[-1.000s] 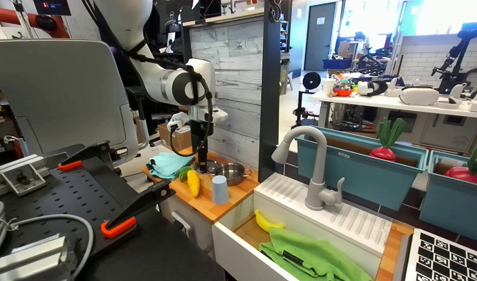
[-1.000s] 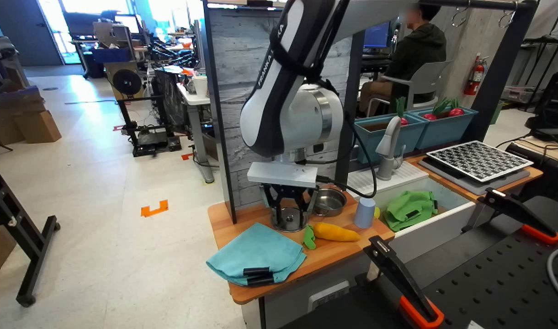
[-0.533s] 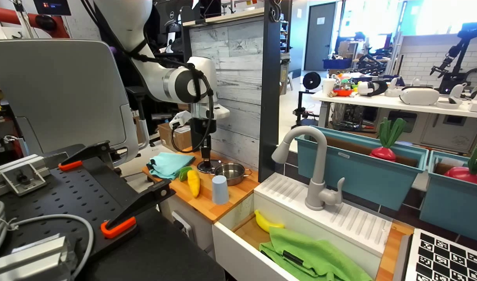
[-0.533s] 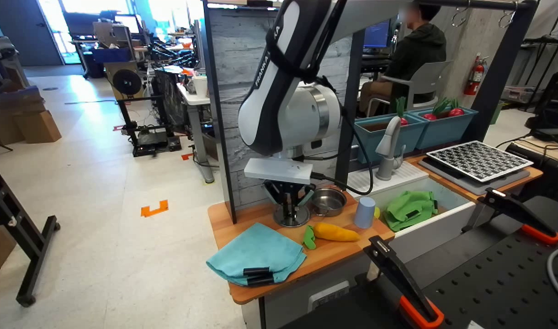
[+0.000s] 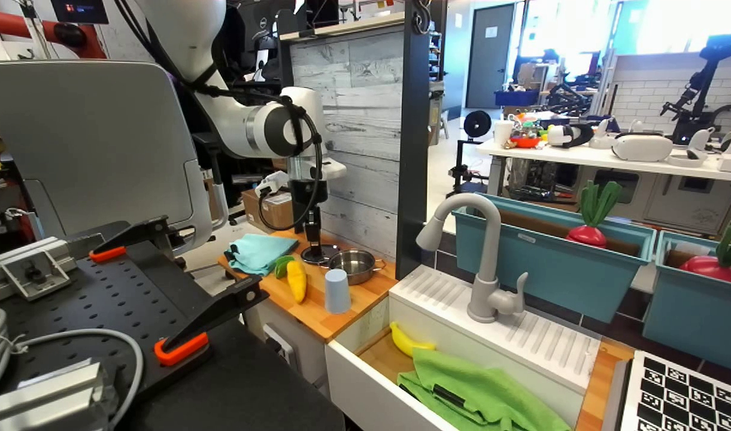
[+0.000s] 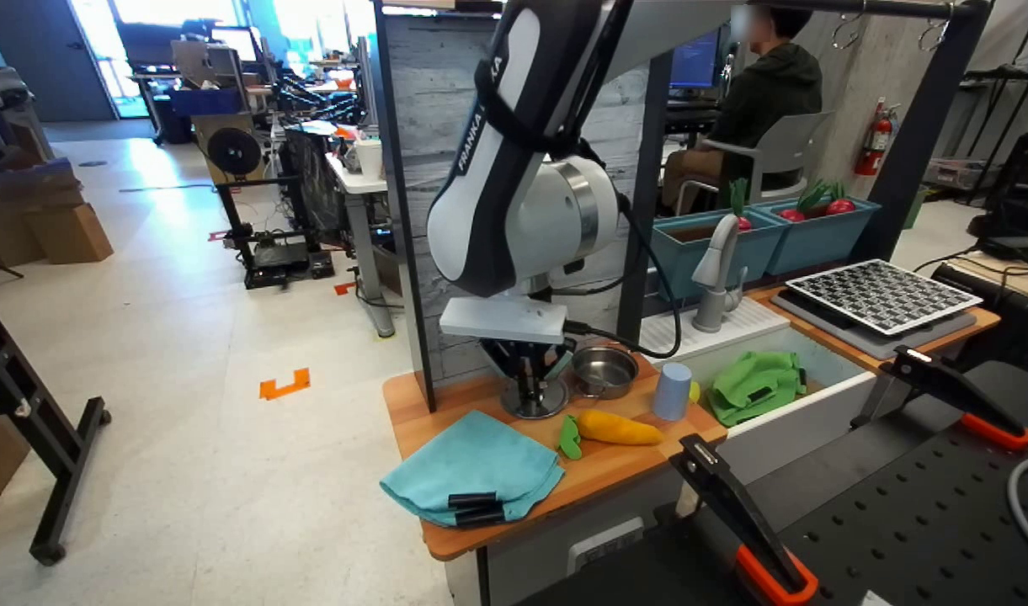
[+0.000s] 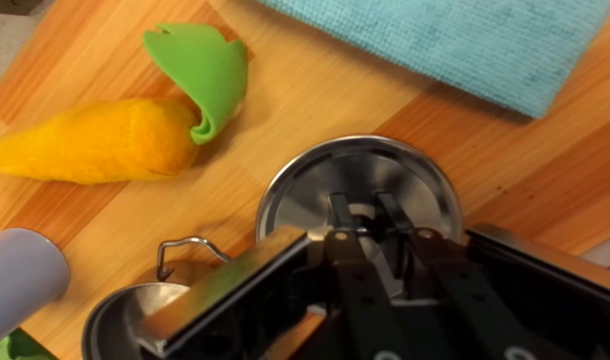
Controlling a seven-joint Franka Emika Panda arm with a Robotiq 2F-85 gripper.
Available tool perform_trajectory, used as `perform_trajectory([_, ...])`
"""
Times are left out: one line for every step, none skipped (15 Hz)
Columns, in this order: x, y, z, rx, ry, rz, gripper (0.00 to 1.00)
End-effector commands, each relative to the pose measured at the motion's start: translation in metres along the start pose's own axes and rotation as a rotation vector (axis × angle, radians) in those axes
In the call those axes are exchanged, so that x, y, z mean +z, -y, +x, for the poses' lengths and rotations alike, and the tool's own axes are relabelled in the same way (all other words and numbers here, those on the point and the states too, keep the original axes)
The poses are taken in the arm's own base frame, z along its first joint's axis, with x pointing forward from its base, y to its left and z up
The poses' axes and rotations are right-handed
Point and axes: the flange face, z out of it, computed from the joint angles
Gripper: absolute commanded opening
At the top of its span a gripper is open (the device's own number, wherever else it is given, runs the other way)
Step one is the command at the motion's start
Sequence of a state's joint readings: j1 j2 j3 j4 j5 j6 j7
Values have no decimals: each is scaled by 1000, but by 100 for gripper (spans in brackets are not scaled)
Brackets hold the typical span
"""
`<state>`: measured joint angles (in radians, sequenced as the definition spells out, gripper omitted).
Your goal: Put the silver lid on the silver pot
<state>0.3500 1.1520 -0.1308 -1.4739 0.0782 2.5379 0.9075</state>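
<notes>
The silver lid (image 7: 357, 167) is a round, shiny disc right under my gripper (image 7: 363, 210) in the wrist view. Both finger pads (image 7: 340, 210) stand close together around its centre knob, with a narrow gap that the dark knob fills. In an exterior view the lid (image 6: 514, 406) looks level at or just above the wooden counter; whether it touches the wood I cannot tell. Beside it, towards the sink, stands the silver pot (image 6: 606, 372), uncovered, its shiny inside showing. The pot (image 7: 130, 320) is partly hidden behind my gripper's linkage in the wrist view.
A pale blue cup (image 6: 672, 392) stands in front of the pot. A yellow-orange toy carrot (image 6: 619, 427) and a teal cloth (image 6: 476, 471) lie near the lid. A grey wooden panel (image 5: 347, 120) rises behind the counter, and a faucet (image 5: 490, 257) stands by the sink.
The fingers have closed from wide apart onto the lid's knob. With them the lid has shifted slightly towards the back of the counter and the pot; over the last half second it barely moves.
</notes>
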Motion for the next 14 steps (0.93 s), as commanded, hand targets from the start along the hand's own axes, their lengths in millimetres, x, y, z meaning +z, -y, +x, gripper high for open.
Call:
perform_trajectory([-8, 3, -10, -21, -43, -20, 5])
perform_trajectory([-10, 3, -12, -29, -44, -20, 5])
perform_trajectory([-13, 2, -14, -36, -48, -21, 5])
perform_trajectory([-15, 2, -16, -43, -55, -22, 5])
perform_trajectory([-19, 1, -18, -48, -61, -20, 5])
perform_trajectory([-23, -2, -20, -53, -66, -21, 5])
perform_trajectory([-27, -4, -20, -54, -71, -23, 5])
perform_trajectory([-32, -7, -20, -50, -77, -24, 5])
perform_trajectory([-37, -10, -19, -45, -84, -19, 5])
perform_trajectory([-41, -14, -17, -42, -87, -17, 5])
perform_trajectory([-46, -19, -16, -35, -90, -17, 5])
perform_trajectory([-51, -23, -13, -30, -92, -13, 5])
perform_trajectory([-55, -30, -10, -23, -89, -10, 5])
perform_trajectory([-58, -36, -7, -12, -86, -8, 5])
